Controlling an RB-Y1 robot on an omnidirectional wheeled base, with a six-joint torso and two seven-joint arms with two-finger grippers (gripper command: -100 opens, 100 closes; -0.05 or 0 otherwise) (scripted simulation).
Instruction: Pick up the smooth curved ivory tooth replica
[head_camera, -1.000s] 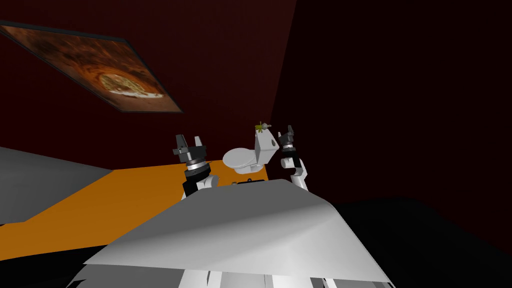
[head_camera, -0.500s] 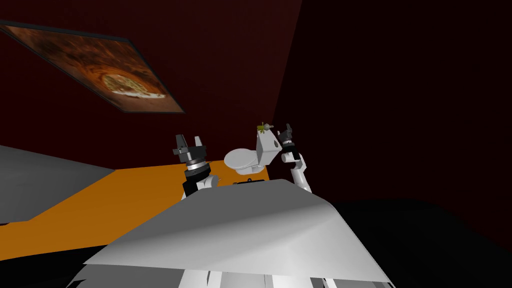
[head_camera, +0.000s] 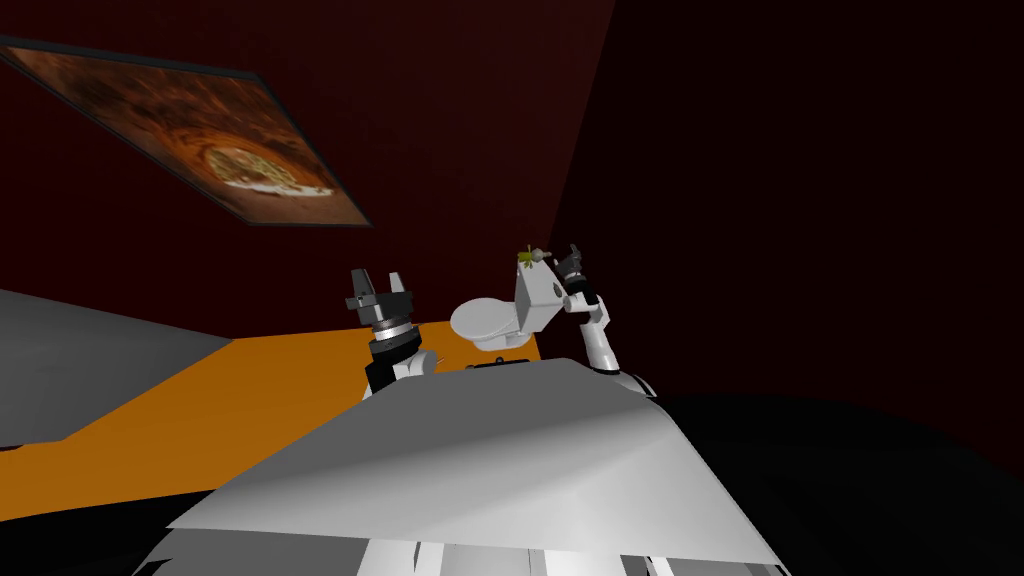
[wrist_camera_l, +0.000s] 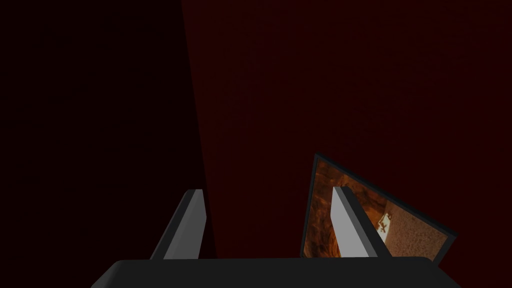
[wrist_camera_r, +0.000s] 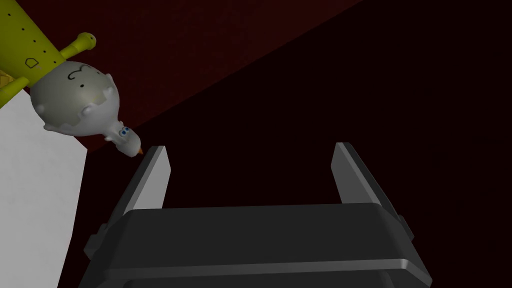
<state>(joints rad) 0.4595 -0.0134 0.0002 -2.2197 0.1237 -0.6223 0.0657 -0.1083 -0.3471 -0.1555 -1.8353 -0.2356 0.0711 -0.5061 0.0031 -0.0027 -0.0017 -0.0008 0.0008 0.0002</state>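
A pale grey rounded object (wrist_camera_r: 75, 102) with a jagged rim and a small white tip lies on top of the white toilet tank (wrist_camera_r: 35, 190). A yellow-green object (wrist_camera_r: 30, 45) lies against it. In the head view both show as a small pale and yellow cluster (head_camera: 530, 256) on the tank (head_camera: 535, 295). My right gripper (wrist_camera_r: 251, 146) is open and empty, just beside the pale object's tip and apart from it. It is raised at the tank's right edge (head_camera: 570, 256). My left gripper (head_camera: 377, 285) is held up left of the toilet bowl, open and empty (wrist_camera_l: 267, 190).
The white toilet bowl (head_camera: 485, 318) stands on an orange floor (head_camera: 250, 390) in a corner of dark red walls (head_camera: 450, 150). A framed picture (head_camera: 200, 140) hangs on the left wall. A grey surface (head_camera: 80, 360) lies at the far left.
My right arm has stretched up and toward the tank, bringing the open gripper closer to the objects on top. The left arm has not moved.
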